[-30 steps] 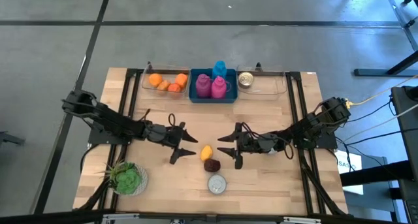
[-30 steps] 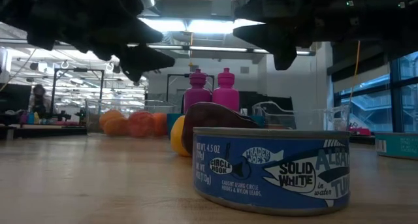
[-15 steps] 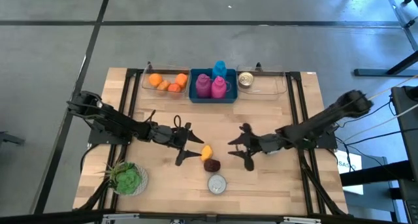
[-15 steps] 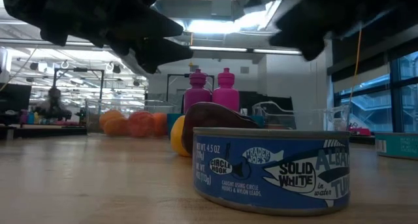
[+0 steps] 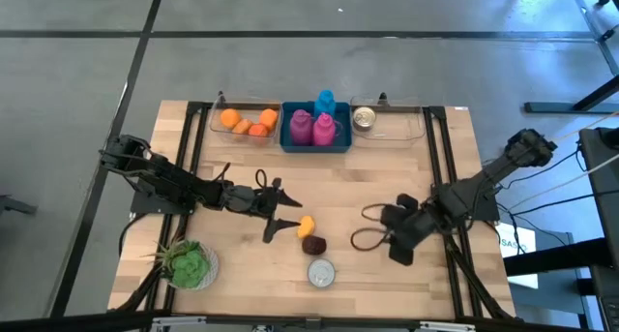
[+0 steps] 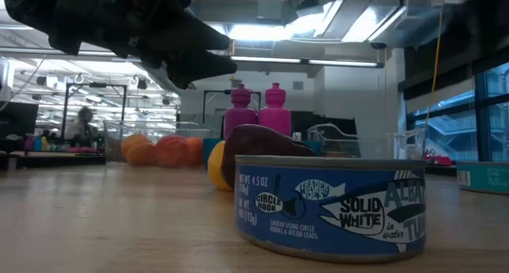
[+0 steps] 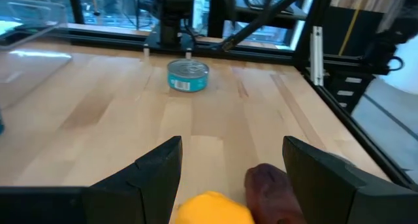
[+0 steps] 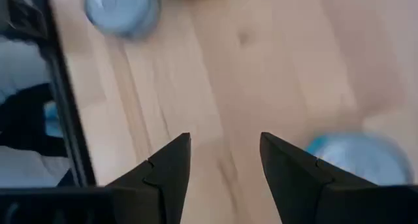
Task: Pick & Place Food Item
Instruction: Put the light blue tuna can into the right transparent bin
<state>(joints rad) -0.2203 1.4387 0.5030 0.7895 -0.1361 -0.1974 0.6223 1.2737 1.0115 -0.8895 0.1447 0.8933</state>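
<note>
L arm reaches low across the wooden table (image 5: 387, 167) from its left edge toward centre; left gripper (image 5: 286, 222) hovers w/ fingers spread, empty, tips just short of the yellow food item (image 5: 306, 225). In L wrist view the two dark fingers (image 7: 151, 178) flank that yellow piece (image 7: 212, 209), w/ the dark brown food item (image 7: 271, 188) touching it on one side & the tuna can (image 7: 188, 76) farther off. From above, brown item (image 5: 312, 244) sits just beside yellow one, can (image 5: 321, 272) near the front edge below them. R arm is folded back on right side, elbow out past table edge; right gripper (image 5: 390, 232) points mostly down at the table, apart from the food, jaws parted & holding nothing; R wrist view shows fingers (image 8: 168, 175) over bare wood. Back row: clear bin of orange fruit (image 5: 246, 121), blue bin w/ pink bottles (image 5: 314, 129), clear bin w/ a can (image 5: 365, 118). Green lettuce-like item (image 5: 186, 263) at front left corner.
</note>
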